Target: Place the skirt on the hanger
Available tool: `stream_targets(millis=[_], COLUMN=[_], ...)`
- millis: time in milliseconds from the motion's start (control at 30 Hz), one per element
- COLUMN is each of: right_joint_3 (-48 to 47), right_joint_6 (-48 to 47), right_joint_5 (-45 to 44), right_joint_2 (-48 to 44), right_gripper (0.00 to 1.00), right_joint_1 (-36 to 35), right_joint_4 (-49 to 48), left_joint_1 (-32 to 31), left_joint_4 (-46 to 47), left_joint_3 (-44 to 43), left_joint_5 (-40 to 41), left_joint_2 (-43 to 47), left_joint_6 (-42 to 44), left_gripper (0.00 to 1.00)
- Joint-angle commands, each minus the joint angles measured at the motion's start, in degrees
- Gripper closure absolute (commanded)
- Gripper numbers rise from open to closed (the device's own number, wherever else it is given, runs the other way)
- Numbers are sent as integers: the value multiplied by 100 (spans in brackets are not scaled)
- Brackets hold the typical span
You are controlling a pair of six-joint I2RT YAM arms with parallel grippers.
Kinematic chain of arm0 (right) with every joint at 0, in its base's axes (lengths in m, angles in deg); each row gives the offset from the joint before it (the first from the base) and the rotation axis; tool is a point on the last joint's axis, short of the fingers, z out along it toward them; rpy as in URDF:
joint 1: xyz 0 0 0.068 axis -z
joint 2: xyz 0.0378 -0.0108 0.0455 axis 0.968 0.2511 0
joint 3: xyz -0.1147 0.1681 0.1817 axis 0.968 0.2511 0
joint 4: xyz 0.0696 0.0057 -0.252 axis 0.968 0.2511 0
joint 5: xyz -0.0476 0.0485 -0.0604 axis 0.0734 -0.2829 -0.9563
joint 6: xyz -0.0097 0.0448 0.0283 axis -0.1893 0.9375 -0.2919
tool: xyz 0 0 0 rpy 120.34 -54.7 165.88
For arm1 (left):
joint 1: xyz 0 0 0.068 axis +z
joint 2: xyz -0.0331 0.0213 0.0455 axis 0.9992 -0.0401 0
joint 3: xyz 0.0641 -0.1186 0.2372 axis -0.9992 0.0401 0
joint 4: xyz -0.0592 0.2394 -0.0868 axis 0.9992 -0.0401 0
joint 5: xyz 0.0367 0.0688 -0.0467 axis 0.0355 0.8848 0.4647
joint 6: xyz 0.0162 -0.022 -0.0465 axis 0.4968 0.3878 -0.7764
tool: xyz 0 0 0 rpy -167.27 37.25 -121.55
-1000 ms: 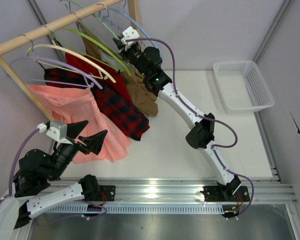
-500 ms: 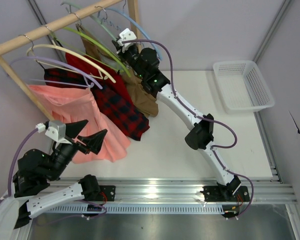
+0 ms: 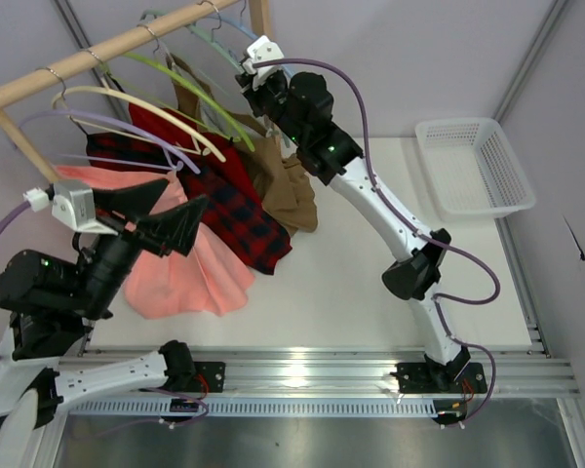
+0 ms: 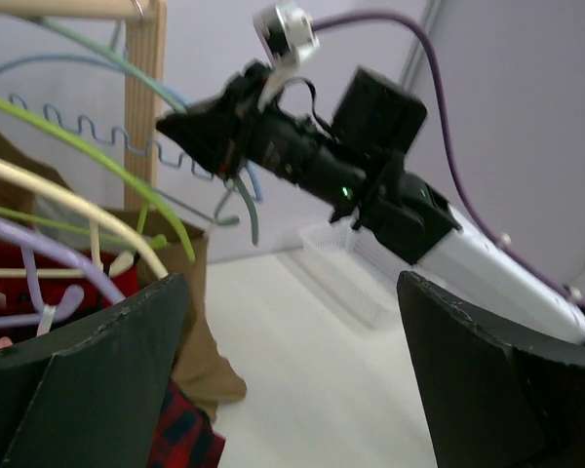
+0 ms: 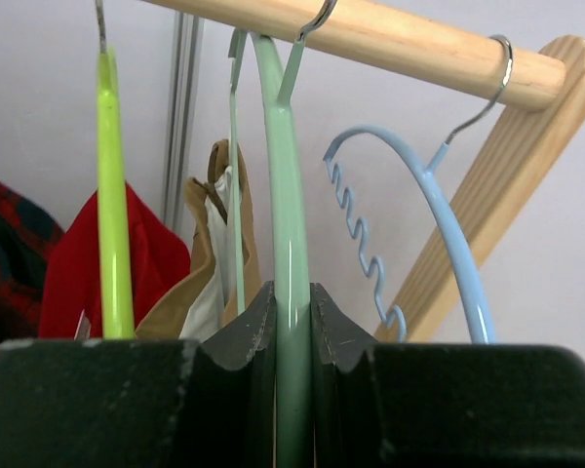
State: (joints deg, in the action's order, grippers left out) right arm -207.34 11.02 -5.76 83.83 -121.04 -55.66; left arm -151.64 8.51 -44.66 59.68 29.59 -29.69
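Note:
The tan skirt (image 3: 285, 187) hangs crumpled below my right gripper (image 3: 248, 84); it also shows in the left wrist view (image 4: 201, 327) and the right wrist view (image 5: 197, 265). The pale sage-green hanger (image 5: 291, 224) hangs by its wire hook on the wooden rail (image 5: 390, 37). My right gripper (image 5: 292, 297) is shut on the hanger's arm. How the skirt is attached to the hanger is hidden. My left gripper (image 3: 187, 193) is open and empty in front of the salmon-pink skirt; in its own view (image 4: 291, 292) it faces the right arm.
The rail (image 3: 127, 39) also carries a lime-green hanger (image 5: 112, 195), a light blue hanger (image 5: 448, 224), a plaid skirt (image 3: 236, 210) and a salmon-pink skirt (image 3: 187, 278). A white basket (image 3: 473, 166) stands at the right on the table.
My left arm has risen and moved toward the rack. My right gripper has shifted up and right with the hanger, and the tan skirt swung with it.

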Motion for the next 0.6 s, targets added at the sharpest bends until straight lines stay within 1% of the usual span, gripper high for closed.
stream_targets(millis=[0,33,67,100,133,167,200,233,300,333,367,400,433,467,500,533,567], right_joint_3=[64,143,205,344,450,582,783,1281,1916,2493,2725,2893,2973,2965,2921,2878,2868], right_joint_6=[50,68,59,50,-2,-29,-20,-3,208,295,479,550,595,630,656,648,648], right_joint_5=[144,206,206,206,206,206,206,206,495,575,715,794,865,900,901,892,900], right_joint_2=[-1094,-1174,-1236,-1298,-1446,-1543,-1666,-1963,-2342,-2683,-2835,-2941,-3020,-3047,-3030,-3021,-2995], right_gripper=[100,100,100,100,100,100,100,100,100,100,100,100,100,100,100,100,100], right_joint_1=[-56,-56,-56,-56,-47,-47,-30,-4,110,163,199,295,339,374,409,419,427], right_joint_4=[-658,-657,-379,-315,-201,-200,-252,-331,-918,-1303,-1473,-1587,-1589,-1554,-1510,-1431,-1430], left_joint_1=[-4,-4,5,-4,5,-4,-4,5,92,275,373,504,758,908,1058,1355,1489], left_joint_4=[682,700,700,718,761,797,797,814,815,815,797,780,753,588,464,245,61], left_joint_3=[-753,-894,-1322,-1457,-1562,-1659,-1956,-2055,-2389,-2450,-2590,-2626,-2670,-2906,-3012,-3170,-3563], left_joint_5=[569,736,834,1000,1011,1054,1203,1265,1405,1371,1327,1240,1030,863,635,302,133], left_joint_2=[-694,-1070,-1257,-1433,-1791,-1969,-2127,-2277,-2629,-2691,-2796,-2858,-2902,-2980,-3207,-3366,-3516], left_joint_6=[98,55,-7,-190,-279,-349,-507,-578,-866,-1016,-1366,-1535,-1745,-1956,-2376,-2633,-3018], left_gripper=[6,7,8,9,10,10,10,10,11,11,11,13,14,15,17,18,19])
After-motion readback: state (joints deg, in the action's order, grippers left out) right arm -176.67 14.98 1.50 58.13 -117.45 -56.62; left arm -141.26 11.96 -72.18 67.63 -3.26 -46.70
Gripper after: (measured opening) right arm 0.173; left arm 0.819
